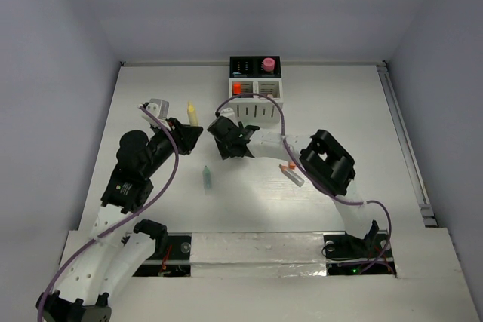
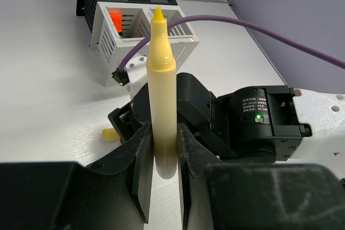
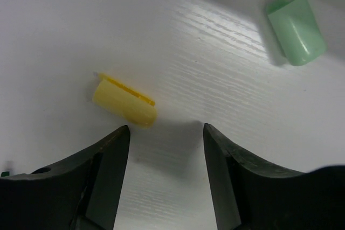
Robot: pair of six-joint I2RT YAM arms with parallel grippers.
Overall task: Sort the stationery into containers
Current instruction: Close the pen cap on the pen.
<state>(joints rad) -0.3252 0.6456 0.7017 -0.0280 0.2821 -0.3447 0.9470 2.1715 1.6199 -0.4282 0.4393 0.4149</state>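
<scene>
Progress looked slight: an orange highlighter [image 1: 237, 88] and a pink one [image 1: 268, 63] stood in the organizer [image 1: 255, 107], the left tool [image 2: 163, 146] clamped a yellow highlighter [image 2: 161, 79], the right tool [image 3: 166, 149] gaped above its cap [image 3: 125, 100], and a green highlighter [image 1: 207, 179] lay on the tabletop [image 1: 347, 103].

Right tool [image 3: 166, 129] stands in front of organizer [image 2: 102, 44].

yellow highlighter [image 2: 161, 79]: uncapped, tip up, tail clamped in left hand [image 2: 161, 157]
yellow cap [image 3: 125, 100]: loose, on its side on table
green highlighter [image 1: 207, 178]: flat, mid-table
organizer [image 1: 256, 111]: far side of table; white slatted cells in front, black behind
orange highlighter [image 1: 237, 88]: upright, front-left white cell
pink highlighter [image 1: 268, 63]: upright, rear-right black cell
</scene>
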